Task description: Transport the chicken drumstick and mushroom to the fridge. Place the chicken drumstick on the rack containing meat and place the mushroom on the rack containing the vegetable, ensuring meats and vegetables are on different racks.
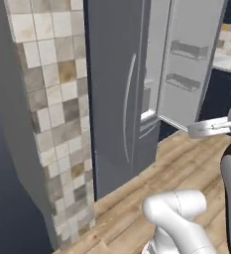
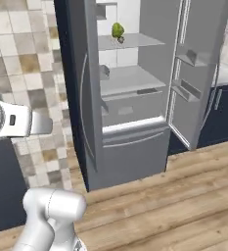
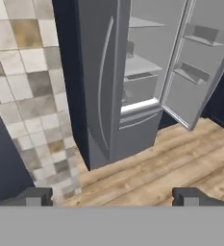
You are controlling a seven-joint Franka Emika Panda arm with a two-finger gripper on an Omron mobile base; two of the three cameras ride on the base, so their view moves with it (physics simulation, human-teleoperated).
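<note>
Hovering level above the wooden floor [image 3: 180,158], the tool [image 3: 113,197] faces the fridge [image 3: 132,72], fingers spread, empty.

Kitchen corner, grey fridge with right door swung open.
Wood plank floor [image 2: 184,196] runs up to the fridge [image 2: 120,147]. Left door [image 3: 101,81] is closed, long curved handle; right door [image 2: 198,73] stands wide, two door bins on its inner face. Interior is pale grey with flat racks, drawer front below. Tiled pillar [image 1: 57,114] in beige, grey and tan squares stands just left of the fridge. Dark navy cabinets [image 2: 223,115] right, pale counter above.
</note>
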